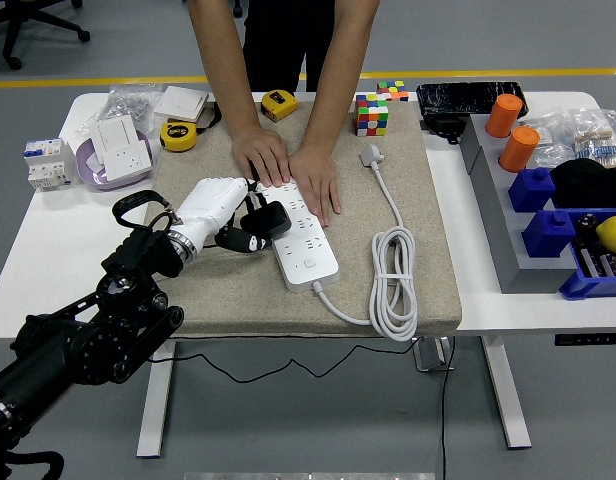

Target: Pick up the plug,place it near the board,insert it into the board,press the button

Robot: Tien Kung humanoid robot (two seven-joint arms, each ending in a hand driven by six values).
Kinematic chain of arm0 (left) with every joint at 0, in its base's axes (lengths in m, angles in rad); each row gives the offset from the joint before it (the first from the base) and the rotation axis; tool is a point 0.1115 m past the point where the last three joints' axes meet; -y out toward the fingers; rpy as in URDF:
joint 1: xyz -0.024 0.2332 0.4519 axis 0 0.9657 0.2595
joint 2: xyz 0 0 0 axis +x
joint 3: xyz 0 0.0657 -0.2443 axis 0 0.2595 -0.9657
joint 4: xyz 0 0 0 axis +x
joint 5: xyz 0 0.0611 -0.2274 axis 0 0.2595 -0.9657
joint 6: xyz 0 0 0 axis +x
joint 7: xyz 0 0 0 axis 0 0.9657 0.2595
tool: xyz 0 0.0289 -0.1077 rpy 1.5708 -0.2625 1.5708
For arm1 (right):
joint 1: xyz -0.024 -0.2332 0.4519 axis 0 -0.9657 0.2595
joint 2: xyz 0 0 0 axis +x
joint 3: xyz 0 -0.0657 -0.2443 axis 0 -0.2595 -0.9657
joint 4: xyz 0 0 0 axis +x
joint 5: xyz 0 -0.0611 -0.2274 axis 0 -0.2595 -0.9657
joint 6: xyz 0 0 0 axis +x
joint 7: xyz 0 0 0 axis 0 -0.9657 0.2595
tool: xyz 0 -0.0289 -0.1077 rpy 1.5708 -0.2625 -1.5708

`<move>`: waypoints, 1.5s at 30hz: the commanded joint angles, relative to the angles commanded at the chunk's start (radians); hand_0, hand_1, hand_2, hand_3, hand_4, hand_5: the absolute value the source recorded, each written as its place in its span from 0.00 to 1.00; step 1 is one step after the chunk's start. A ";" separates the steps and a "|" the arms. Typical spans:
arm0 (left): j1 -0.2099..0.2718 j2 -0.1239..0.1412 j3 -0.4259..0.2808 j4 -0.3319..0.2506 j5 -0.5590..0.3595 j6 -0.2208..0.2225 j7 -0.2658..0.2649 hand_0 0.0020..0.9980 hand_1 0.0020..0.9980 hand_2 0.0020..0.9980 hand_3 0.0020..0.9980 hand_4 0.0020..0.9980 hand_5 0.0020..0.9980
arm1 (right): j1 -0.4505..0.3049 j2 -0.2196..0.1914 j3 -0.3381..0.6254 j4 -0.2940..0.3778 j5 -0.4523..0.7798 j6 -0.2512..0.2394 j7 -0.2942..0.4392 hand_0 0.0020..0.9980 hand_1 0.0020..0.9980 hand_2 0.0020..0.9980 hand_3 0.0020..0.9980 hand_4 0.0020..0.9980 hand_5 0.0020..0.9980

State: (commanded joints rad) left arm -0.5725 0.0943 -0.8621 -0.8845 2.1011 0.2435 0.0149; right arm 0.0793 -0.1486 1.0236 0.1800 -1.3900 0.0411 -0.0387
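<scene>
Left hand point(228, 212), white-shelled with black fingertips, reaches in from the lower left over the beige mat point(438, 270) and has its fingers curled around the black plug point(265, 220), which sits at the left edge of the white power strip point(303, 240), touching or just above its sockets; whether the pins are seated cannot be told.

A person stands at the far side with both hands point(288, 170) pressed flat on the far end of the power strip, just beyond the robot's fingers and close over the plug. The strip's white cable point(393, 285) runs off its near end, loops in a coil on the mat's right side and ends in a white plug head point(371, 155) near a Rubik's cube point(371, 113). Two yellow tape measures point(178, 135) lie at the mat's far left corner.

On the table's left, a purple dish point(88, 170) holds a white wall socket point(120, 143), with a white circuit breaker point(46, 163) beside it. On the right, a blue bin point(578, 285) holds a yellow fruit point(612, 234) and some dark parts; two orange cylinders point(512, 130) stand on the far end of a grey tray point(498, 220).
</scene>
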 joint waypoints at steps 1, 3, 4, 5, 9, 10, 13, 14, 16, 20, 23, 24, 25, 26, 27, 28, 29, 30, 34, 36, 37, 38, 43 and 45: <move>0.000 0.001 0.000 -0.001 -0.001 -0.002 0.000 0.37 0.24 0.32 0.41 0.57 0.11 | 0.000 0.000 0.000 0.000 0.000 0.000 0.000 0.85 0.74 0.71 0.67 0.97 0.58; 0.000 0.002 0.001 -0.003 -0.001 -0.007 0.001 0.37 0.25 0.32 0.40 0.57 0.11 | 0.000 0.000 0.000 0.000 0.001 0.000 0.000 0.85 0.74 0.71 0.67 0.97 0.58; 0.000 0.003 0.001 -0.003 0.001 -0.009 0.001 0.37 0.25 0.32 0.40 0.57 0.11 | 0.000 0.001 0.000 0.000 0.001 0.000 0.000 0.85 0.74 0.71 0.67 0.97 0.58; 0.000 0.003 0.001 -0.002 0.002 -0.010 0.001 0.37 0.25 0.32 0.40 0.57 0.11 | 0.000 0.001 0.001 0.000 0.001 0.000 0.000 0.85 0.74 0.71 0.67 0.97 0.58; -0.001 0.006 0.001 0.000 0.003 -0.016 0.002 0.38 0.25 0.32 0.40 0.57 0.11 | 0.001 0.001 0.002 0.000 0.000 -0.001 0.000 0.85 0.74 0.71 0.67 0.97 0.58; -0.001 0.006 0.003 0.000 0.002 -0.017 0.002 0.38 0.25 0.32 0.40 0.57 0.11 | 0.002 0.001 0.003 0.000 0.001 -0.001 0.000 0.85 0.74 0.71 0.67 0.97 0.58; -0.002 0.009 0.006 0.000 -0.004 -0.020 0.002 0.38 0.25 0.32 0.40 0.57 0.11 | 0.002 0.001 0.005 0.000 -0.001 -0.001 -0.001 0.85 0.74 0.71 0.67 0.97 0.58; -0.002 0.008 0.006 0.000 -0.003 -0.021 0.002 0.38 0.25 0.32 0.40 0.57 0.11 | 0.002 0.001 0.004 0.000 -0.001 -0.001 -0.001 0.85 0.74 0.71 0.67 0.97 0.58; -0.002 0.007 0.005 0.002 -0.001 -0.022 0.002 0.38 0.25 0.32 0.41 0.57 0.10 | 0.002 0.000 0.003 0.000 0.000 -0.001 -0.001 0.85 0.74 0.71 0.67 0.97 0.58; -0.001 0.009 0.011 0.002 0.001 -0.026 0.002 0.38 0.25 0.32 0.41 0.57 0.10 | 0.001 0.000 -0.001 0.000 0.004 -0.001 0.000 0.85 0.74 0.71 0.67 0.97 0.58; -0.001 0.010 0.018 0.004 0.000 -0.027 0.002 0.39 0.26 0.32 0.40 0.57 0.11 | 0.000 0.000 -0.001 0.000 0.003 -0.001 0.000 0.85 0.74 0.71 0.67 0.97 0.58; -0.001 0.010 0.019 0.004 0.000 -0.027 0.002 0.39 0.26 0.32 0.40 0.57 0.11 | 0.000 0.000 0.000 0.000 0.002 -0.001 0.000 0.85 0.74 0.71 0.67 0.97 0.58; -0.001 0.010 0.020 0.004 0.000 -0.027 0.002 0.39 0.26 0.32 0.40 0.57 0.11 | -0.001 0.000 0.000 0.000 0.001 -0.001 0.000 0.85 0.74 0.71 0.67 0.97 0.58; -0.001 0.010 0.021 0.005 0.001 -0.027 0.002 0.39 0.26 0.32 0.40 0.57 0.11 | -0.001 0.000 0.002 0.000 -0.001 0.000 -0.001 0.85 0.74 0.71 0.67 0.97 0.58; -0.001 0.010 0.022 0.005 0.001 -0.028 0.002 0.39 0.26 0.32 0.40 0.57 0.11 | -0.001 0.000 0.002 0.000 -0.002 0.000 -0.001 0.85 0.74 0.71 0.66 0.97 0.58; -0.002 0.009 0.023 0.005 0.002 -0.029 0.003 0.39 0.26 0.32 0.40 0.57 0.11 | -0.002 -0.001 0.001 0.000 -0.001 -0.001 -0.001 0.85 0.74 0.71 0.66 0.97 0.58; -0.002 0.009 0.024 0.006 0.004 -0.029 0.003 0.39 0.26 0.32 0.40 0.57 0.11 | -0.001 -0.001 0.000 0.000 0.000 -0.001 -0.001 0.85 0.74 0.71 0.66 0.97 0.58; -0.003 0.009 0.025 0.006 0.004 -0.030 0.003 0.39 0.26 0.32 0.40 0.57 0.11 | -0.001 -0.001 -0.002 0.000 0.002 -0.001 0.000 0.85 0.74 0.71 0.66 0.97 0.58; -0.006 0.010 0.028 0.006 0.004 -0.038 0.001 0.41 0.31 0.37 0.46 0.58 0.11 | 0.000 -0.002 -0.006 0.000 0.005 -0.002 0.001 0.85 0.74 0.71 0.66 0.97 0.58; -0.008 0.011 0.029 0.007 0.002 -0.046 -0.002 0.41 0.31 0.37 0.46 0.58 0.11 | 0.000 -0.002 -0.006 0.000 0.005 -0.001 0.001 0.85 0.74 0.71 0.66 0.97 0.58; -0.008 0.011 0.029 0.007 0.000 -0.049 -0.004 0.41 0.31 0.37 0.46 0.58 0.11 | 0.000 -0.002 -0.006 0.000 0.006 -0.001 0.001 0.85 0.74 0.71 0.66 0.97 0.58; -0.009 0.011 0.030 0.008 -0.003 -0.048 -0.010 0.41 0.31 0.37 0.46 0.58 0.11 | 0.000 -0.002 -0.003 0.000 0.006 -0.002 0.001 0.85 0.74 0.71 0.66 0.97 0.58; -0.010 0.011 0.032 0.008 -0.006 -0.041 -0.024 0.50 0.49 0.53 0.53 0.91 0.14 | -0.001 -0.003 -0.004 0.000 0.008 -0.003 0.000 0.85 0.74 0.71 0.67 0.97 0.59; -0.010 0.010 0.032 0.008 -0.011 -0.042 -0.028 0.57 0.61 0.57 0.56 0.97 0.17 | -0.001 -0.003 -0.007 0.000 0.010 -0.003 0.000 0.85 0.74 0.71 0.67 0.97 0.58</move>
State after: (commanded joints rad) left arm -0.5828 0.1041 -0.8305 -0.8764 2.0904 0.2016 -0.0128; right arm 0.0786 -0.1515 1.0163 0.1800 -1.3803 0.0384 -0.0388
